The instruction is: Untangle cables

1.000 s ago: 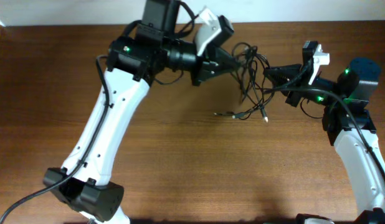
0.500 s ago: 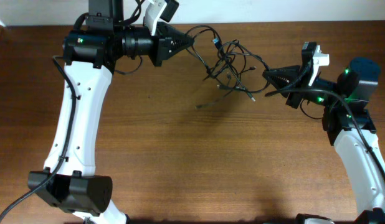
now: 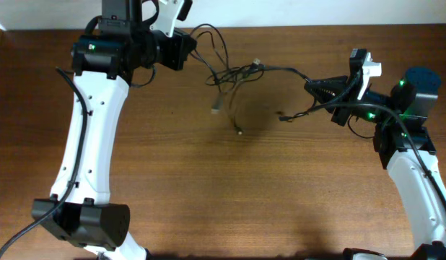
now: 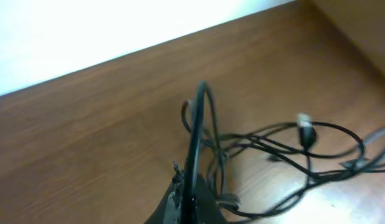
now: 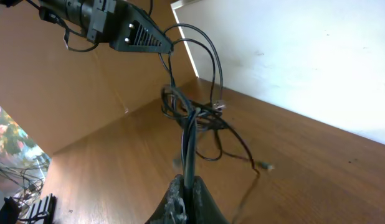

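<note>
The left gripper (image 3: 188,48), left of the middle near the far edge of the brown wooden tabletop (image 3: 230,195), has its fingers pinched tight on a strand of the thin black flexible cables (image 3: 281,70). The right gripper (image 3: 311,88), toward the right edge, is likewise clamped on strands. Held well apart like this, the two grips stretch the bundle above the far edge, probably so the tangle (image 3: 236,72) (it sits nearer the left gripper) loosens and the small plug ends (image 3: 216,110) hang free. No container of any kind is in view
</note>
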